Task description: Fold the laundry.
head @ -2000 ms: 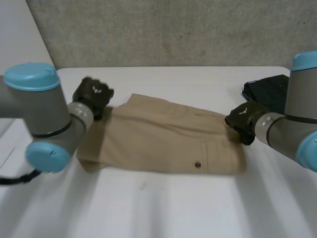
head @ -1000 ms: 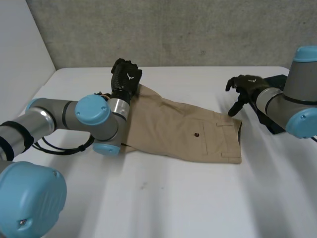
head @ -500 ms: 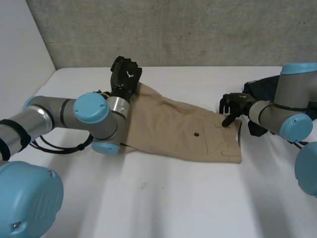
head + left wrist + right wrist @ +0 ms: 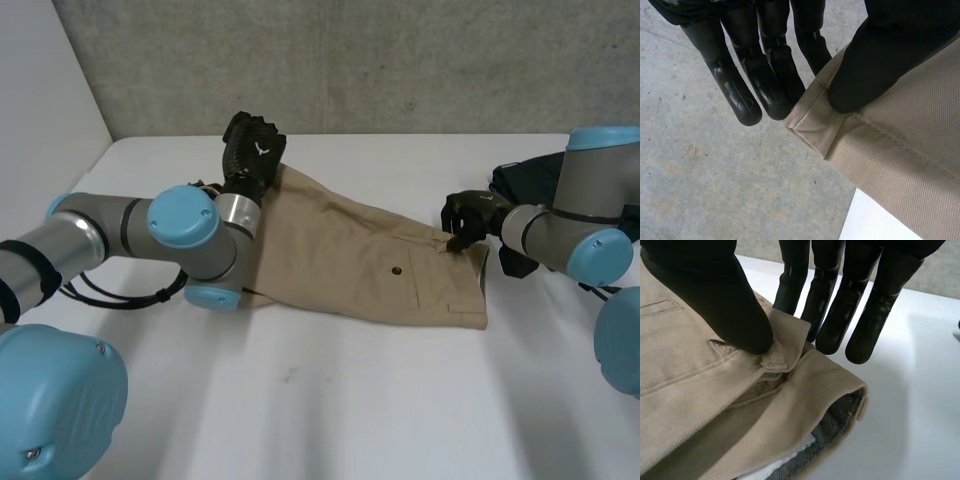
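Tan shorts lie folded across the white table, waistband toward my right. My left hand holds the far left hem corner raised off the table; in the left wrist view its thumb pinches that tan corner against the fingers. My right hand is at the waistband's far corner. In the right wrist view its thumb presses a flap of the waistband against the fingers, just above the open waist with its grey lining.
A dark folded garment lies at the table's far right, behind my right arm. My left arm reaches across the table's left side beside the shorts. A grey wall stands behind the table.
My right hand came down from above the table onto the waistband corner and closed its fingers on it. My left hand has kept its pinch on the raised hem corner.
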`<state>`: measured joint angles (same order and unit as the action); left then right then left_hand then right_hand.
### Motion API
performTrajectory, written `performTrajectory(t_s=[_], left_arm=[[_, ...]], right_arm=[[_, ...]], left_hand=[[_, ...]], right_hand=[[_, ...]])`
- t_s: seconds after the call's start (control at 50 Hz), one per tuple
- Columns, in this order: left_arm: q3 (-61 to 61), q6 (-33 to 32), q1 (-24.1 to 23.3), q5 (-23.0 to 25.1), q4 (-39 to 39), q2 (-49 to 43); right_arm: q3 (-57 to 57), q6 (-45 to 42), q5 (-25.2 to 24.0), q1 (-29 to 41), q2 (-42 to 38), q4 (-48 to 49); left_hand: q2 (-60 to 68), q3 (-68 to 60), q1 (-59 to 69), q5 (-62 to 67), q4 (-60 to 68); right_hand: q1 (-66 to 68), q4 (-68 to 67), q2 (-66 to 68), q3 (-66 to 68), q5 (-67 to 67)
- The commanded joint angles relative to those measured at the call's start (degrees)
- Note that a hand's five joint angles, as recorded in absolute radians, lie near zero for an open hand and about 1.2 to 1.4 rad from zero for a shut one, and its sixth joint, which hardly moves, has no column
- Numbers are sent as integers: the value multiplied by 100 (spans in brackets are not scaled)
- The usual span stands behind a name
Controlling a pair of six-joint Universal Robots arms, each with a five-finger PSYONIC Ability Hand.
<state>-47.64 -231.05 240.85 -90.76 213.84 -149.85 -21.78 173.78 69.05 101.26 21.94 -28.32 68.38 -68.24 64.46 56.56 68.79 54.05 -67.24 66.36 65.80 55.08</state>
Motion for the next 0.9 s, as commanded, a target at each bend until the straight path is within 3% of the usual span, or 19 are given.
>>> performTrajectory(t_s=[0.02, 0.16, 0.26, 0.42, 0.44, 0.46, 0.48, 0.5, 0.52, 0.62, 0.78, 0.9], left_arm=[[35, 16, 32, 23, 26, -18], [211, 51, 41, 225, 61, -175], [386, 192, 32, 418, 122, -412], [676, 218, 32, 463, 131, -826], [677, 218, 32, 463, 131, -844], [668, 218, 32, 463, 131, -861], [668, 218, 32, 463, 131, -870], [633, 210, 24, 437, 131, -870], [615, 210, 24, 436, 140, -861], [475, 210, -29, 393, 140, -695], [-728, 350, -20, -20, 140, 675], [-2248, 1219, 6, -126, 70, 1888]], right_arm=[[-282, -55, 65, 7, 406, 2], [-1547, -265, 363, -45, 1233, 476], [-2478, -826, 907, -37, 1663, 1178], [-2735, -1469, 1470, 7, 1603, 1654], [-2709, -1478, 1524, 16, 1576, 1646], [-2700, -1478, 1576, 16, 1576, 1654], [-2700, -1478, 1620, 16, 1585, 1655], [-2691, -1461, 1690, 16, 1628, 1672], [-2682, -1443, 1709, 16, 1672, 1672], [-2779, -1382, 1674, 16, 2182, 1734], [-3867, -1382, 1595, 34, 3333, 1742], [-5484, -1364, 1366, 34, 4028, 1830]], left_hand=[[1162, -1176, 1554, 1344, 1121], [1162, -1176, 1554, 1344, 1121], [1162, -1176, 1554, 1344, 1121], [1162, -1176, 1554, 1344, 1121], [1081, -1095, 1473, 1263, 1040], [-136, 122, 256, 46, -176], [-1730, 1716, -1338, -1548, -1770], [-5326, 5312, -4934, -5144, -5367], [-5838, 5824, -5446, -5656, -5879], [-5838, 5824, -5446, -5656, -5879], [-5838, 5824, -5446, -5656, -5879], [-5838, 5824, -5446, -5656, -5879]], right_hand=[[2595, -1276, 1364, 1420, 1492], [2595, -1276, 1364, 1420, 1492], [2595, -1276, 1364, 1420, 1492], [2595, -1276, 1364, 1420, 1492], [2595, -1276, 1364, 1420, 1492], [2595, -1276, 1364, 1420, 1492], [1003, 317, -229, -173, -101], [-2843, 4163, -4075, -4019, -3947], [-4405, 5724, -5636, -5580, -5508], [-4405, 5724, -5636, -5580, -5508], [-4405, 5724, -5636, -5580, -5508], [-4405, 5724, -5636, -5580, -5508]])
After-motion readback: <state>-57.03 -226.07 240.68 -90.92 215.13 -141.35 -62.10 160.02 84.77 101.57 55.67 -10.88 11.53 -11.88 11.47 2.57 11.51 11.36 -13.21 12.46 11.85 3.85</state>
